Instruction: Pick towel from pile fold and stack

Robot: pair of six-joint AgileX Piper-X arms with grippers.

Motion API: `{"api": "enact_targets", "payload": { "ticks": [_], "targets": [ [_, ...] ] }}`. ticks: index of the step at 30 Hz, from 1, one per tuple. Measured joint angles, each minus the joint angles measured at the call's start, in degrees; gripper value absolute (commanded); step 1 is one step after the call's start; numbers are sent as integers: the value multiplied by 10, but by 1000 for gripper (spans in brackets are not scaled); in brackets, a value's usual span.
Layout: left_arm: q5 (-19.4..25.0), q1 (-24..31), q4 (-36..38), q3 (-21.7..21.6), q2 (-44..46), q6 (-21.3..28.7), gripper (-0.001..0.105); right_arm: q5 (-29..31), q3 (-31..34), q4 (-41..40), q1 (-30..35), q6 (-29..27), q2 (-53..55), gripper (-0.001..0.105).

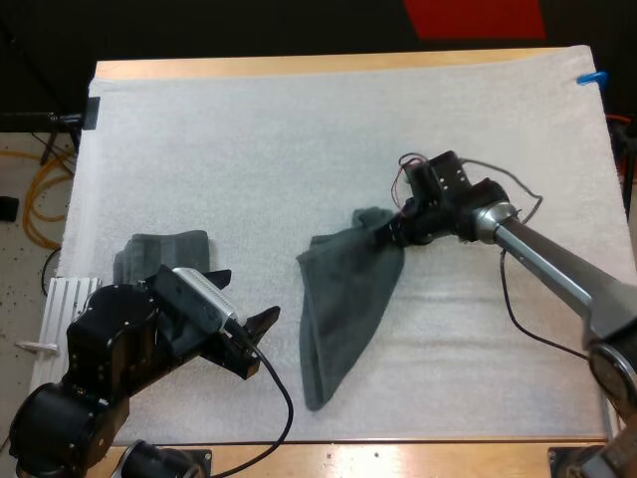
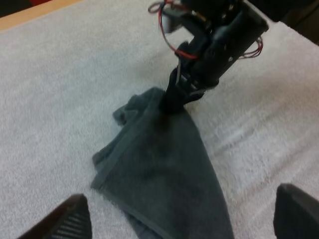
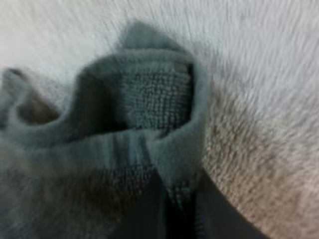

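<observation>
The right gripper (image 1: 395, 227) is closed on one corner of a dark grey-green towel (image 1: 343, 309), a little to the right of the middle of the white mat (image 1: 249, 129). From the right wrist camera I see its two black fingers (image 3: 144, 214) pressing the bunched edge of the cloth from both sides. From this pinched corner the towel runs toward the near side as a long, loose triangle. It lies on the mat, and its tip is close to the mat's near edge. It is not folded.

The left gripper (image 1: 239, 299) hangs at the near left of this towel with its fingers wide apart and nothing between them. It points at the towel's left edge, from well above it.

A second towel (image 1: 164, 249) lies at the left of the mat, partly hidden by the left arm. It looks rather flat, but I cannot tell if it is folded.

In my judgement the picking is done and the spreading is in hand. The left gripper must yet take another corner. Then come the flattening, the fold and the stacking.
</observation>
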State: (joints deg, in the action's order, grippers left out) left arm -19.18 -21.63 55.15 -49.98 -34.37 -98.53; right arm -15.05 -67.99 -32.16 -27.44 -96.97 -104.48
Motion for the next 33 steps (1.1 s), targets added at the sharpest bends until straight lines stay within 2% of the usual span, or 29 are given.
{"api": "enact_targets", "payload": {
  "ticks": [3,10,15,18,25,33],
  "targets": [
    [0,0,0,0,0,0,72,55,0,0,0,-27,50,0],
    [0,0,0,0,0,0,72,262,-19,31,0,-133,188,0],
    [0,0,0,0,0,0,72,291,-44,46,0,-200,257,0],
    [0,0,0,0,0,0,72,262,-48,44,-1,-208,272,0],
    [-8,0,0,0,0,0,72,103,-19,-15,-26,-166,238,0],
    [-8,0,0,0,0,0,72,-24,20,-40,-164,-162,159,0]
  ]
}}
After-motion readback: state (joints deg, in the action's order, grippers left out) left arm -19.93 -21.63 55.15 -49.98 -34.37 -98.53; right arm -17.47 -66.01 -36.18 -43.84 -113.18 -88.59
